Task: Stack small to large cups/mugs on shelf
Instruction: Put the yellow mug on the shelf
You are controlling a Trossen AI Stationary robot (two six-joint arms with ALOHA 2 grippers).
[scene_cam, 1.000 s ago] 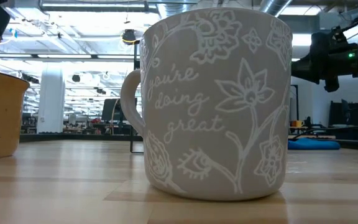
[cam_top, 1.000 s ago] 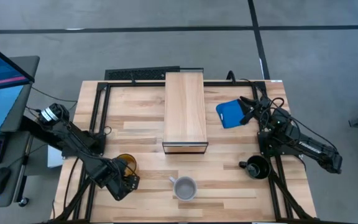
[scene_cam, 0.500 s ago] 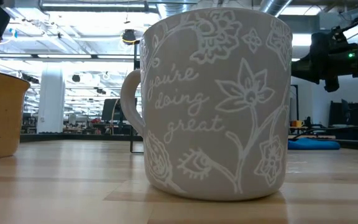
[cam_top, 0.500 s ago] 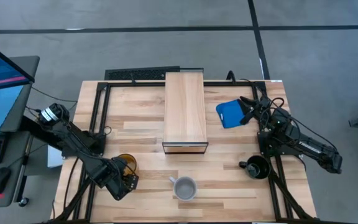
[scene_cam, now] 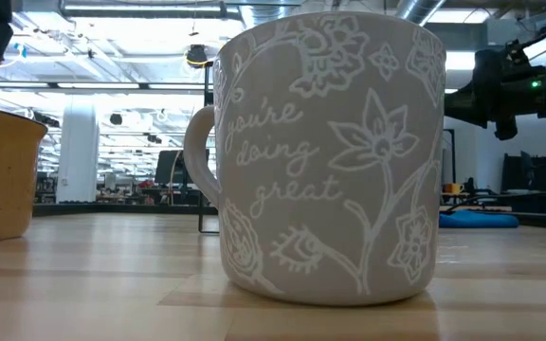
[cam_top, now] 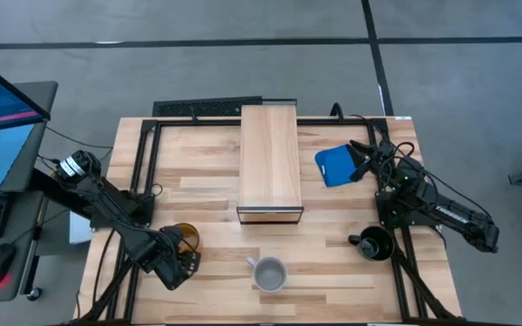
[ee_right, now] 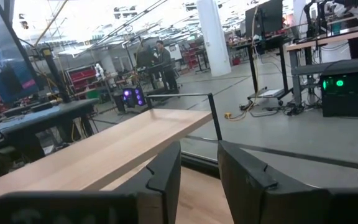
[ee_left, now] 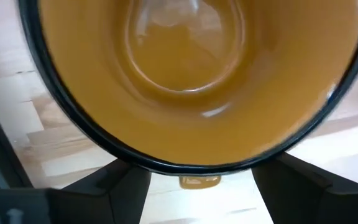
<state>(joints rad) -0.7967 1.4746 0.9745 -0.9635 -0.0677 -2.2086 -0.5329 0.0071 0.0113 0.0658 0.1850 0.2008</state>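
The yellow-orange ceramic mug with a dark rim (cam_top: 183, 238) stands upright on the slatted wooden tabletop (cam_top: 333, 272), near its front-left corner. The left gripper (cam_top: 176, 261) is down at this mug; in its wrist view the two dark fingers (ee_left: 104, 186) stand wide apart on either side of the mug's handle, not visibly pressing it. A closing pinch on a glazed handle could slip off or push the mug sideways and tip it, especially if the fingers land unevenly.

The light grey mug with white flower drawings and lettering (cam_top: 268, 273) sits just right of it near the front edge. A careless swing toward the shelf could clip this mug and knock it off the table.

The black mug (cam_top: 373, 244) stands toward the front right. The long light-wood shelf with a dark front edge (cam_top: 269, 159) lies in the middle, well apart from all three mugs and bare on top. All three mugs look alike in size, so nesting them may jam or topple.

The right gripper (ee_right: 197, 174) waits raised at the right side near a flat blue object (cam_top: 335, 166), its fingers narrowly parted and empty.
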